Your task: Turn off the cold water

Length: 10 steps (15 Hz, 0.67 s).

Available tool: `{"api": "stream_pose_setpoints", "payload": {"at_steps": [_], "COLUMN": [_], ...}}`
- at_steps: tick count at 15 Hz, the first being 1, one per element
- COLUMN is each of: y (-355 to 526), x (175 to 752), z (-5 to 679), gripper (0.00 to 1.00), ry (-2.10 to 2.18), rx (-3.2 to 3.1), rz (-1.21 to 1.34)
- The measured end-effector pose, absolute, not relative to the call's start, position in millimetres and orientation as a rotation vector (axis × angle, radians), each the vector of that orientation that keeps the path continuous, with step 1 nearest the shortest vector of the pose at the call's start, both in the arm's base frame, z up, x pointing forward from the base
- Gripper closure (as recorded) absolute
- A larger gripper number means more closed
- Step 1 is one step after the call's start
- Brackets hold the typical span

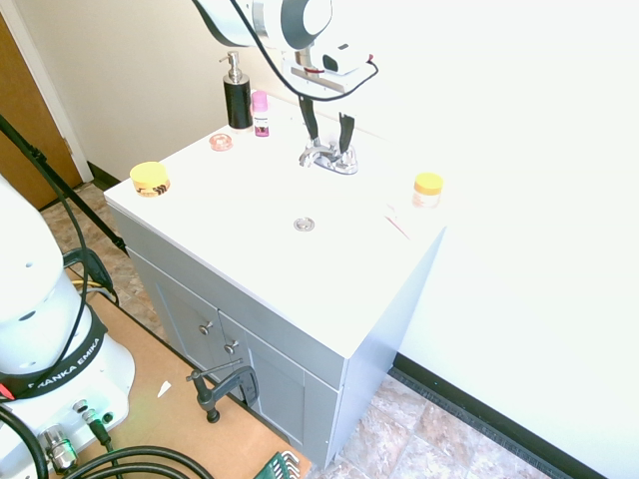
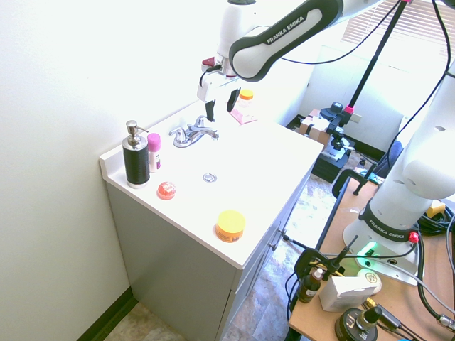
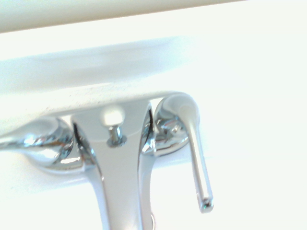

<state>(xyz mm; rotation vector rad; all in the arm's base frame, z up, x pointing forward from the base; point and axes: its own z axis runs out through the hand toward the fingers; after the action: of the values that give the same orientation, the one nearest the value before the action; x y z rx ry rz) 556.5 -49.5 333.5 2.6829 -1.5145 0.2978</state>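
From my remote station, I have the black-fingered tool (image 1: 329,148) poised at the small shiny chrome faucet (image 2: 186,136), its two fingers parted with nothing gripped between them. The faucet stands at the back of the white tabletop (image 1: 265,274), behind the round metal drain (image 1: 305,225). The job looks unfinished: the arm is in place, but one slim chrome lever (image 3: 199,163) lies roughly along the broad chrome spout (image 3: 122,177), while its twin, a matching chrome lever (image 3: 17,140), points out to the side. I judge the first to be the cold-water control, in its running position, though no stream shows to confirm it. Left to do, by my reading: meet that lever, swing it outward to match its twin, then back away.

The count: one faucet, one spout, two levers and one drain. Also on the tabletop are one black pump bottle (image 2: 136,158), one small pink-capped bottle (image 2: 154,150), one small round red container (image 2: 166,190) and two yellow-lidded jars, one squat (image 2: 229,226) near the front edge, the other (image 1: 427,190) at the faucet's far side from the pump bottle.
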Motion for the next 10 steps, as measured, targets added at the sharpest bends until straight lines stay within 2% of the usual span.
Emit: {"api": "stream_pose_setpoints", "payload": {"at_steps": [10], "y": [-87.0], "x": [567.6], "z": [309.2], "gripper": [0.00], "ry": [-1.525], "rx": [2.606], "rz": [0.295]}}
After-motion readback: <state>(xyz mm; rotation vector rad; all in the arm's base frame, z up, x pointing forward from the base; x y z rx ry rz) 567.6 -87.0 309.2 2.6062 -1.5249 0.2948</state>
